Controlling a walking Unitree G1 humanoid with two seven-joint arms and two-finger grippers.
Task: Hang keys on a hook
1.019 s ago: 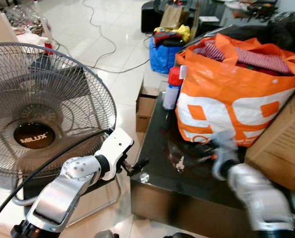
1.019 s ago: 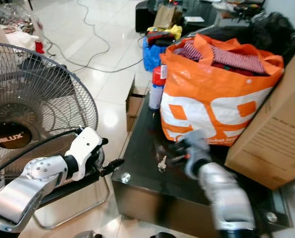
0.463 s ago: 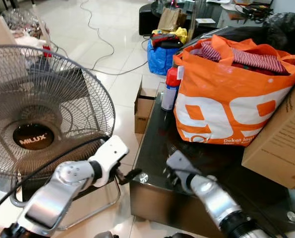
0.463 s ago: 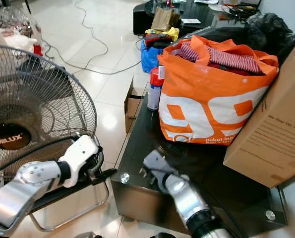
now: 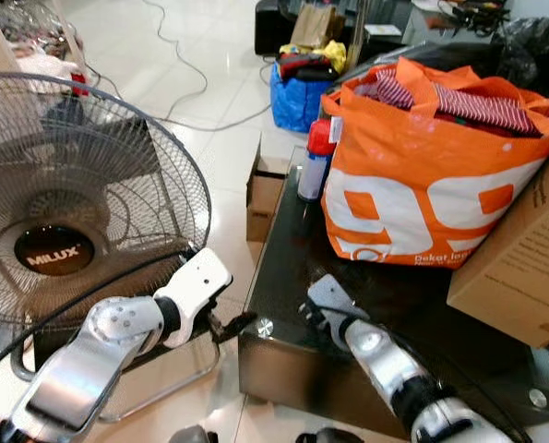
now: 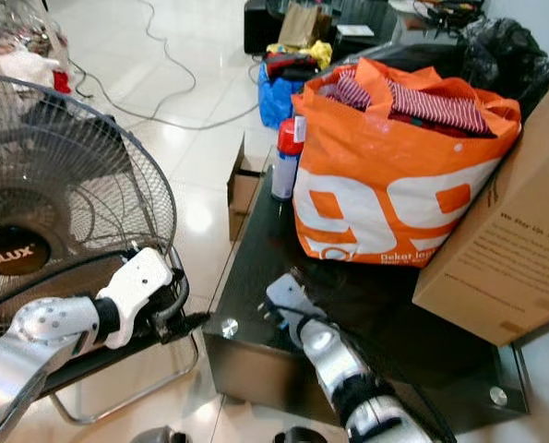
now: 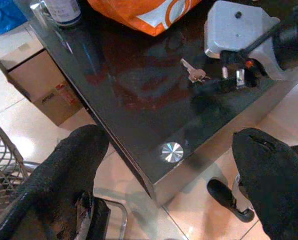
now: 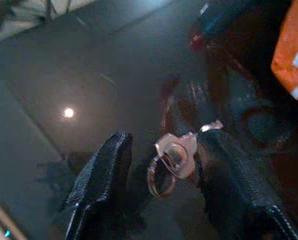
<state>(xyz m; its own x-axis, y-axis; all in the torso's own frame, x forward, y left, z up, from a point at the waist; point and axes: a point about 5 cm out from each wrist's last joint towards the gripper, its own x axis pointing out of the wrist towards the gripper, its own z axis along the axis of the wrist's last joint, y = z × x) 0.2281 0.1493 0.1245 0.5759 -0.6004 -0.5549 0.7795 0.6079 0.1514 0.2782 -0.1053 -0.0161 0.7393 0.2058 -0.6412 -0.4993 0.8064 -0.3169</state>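
Observation:
A small silver key on a ring (image 7: pixel 193 74) lies flat on the black glass table (image 5: pixel 283 242), near its front left corner. My right gripper (image 8: pixel 164 141) is lowered over it and open. One black finger (image 8: pixel 104 170) stands on each side of the keys (image 8: pixel 173 156). In the eye views the right gripper (image 5: pixel 315 311) covers the spot. My left gripper (image 5: pixel 233 323) hangs open just off the table's front left corner, beside the fan. No hook can be seen.
An orange bag (image 5: pixel 422 175) full of clothes and a cardboard box (image 5: pixel 519 268) take up the table's back and right. A spray can (image 5: pixel 315 159) stands at the back left. A large fan (image 5: pixel 71 203) is to the left, and boxes and bags lie on the floor beyond.
My right gripper has come down to the keys near the table's front edge, now covering them. The left arm has barely moved. The camera shifted slightly.

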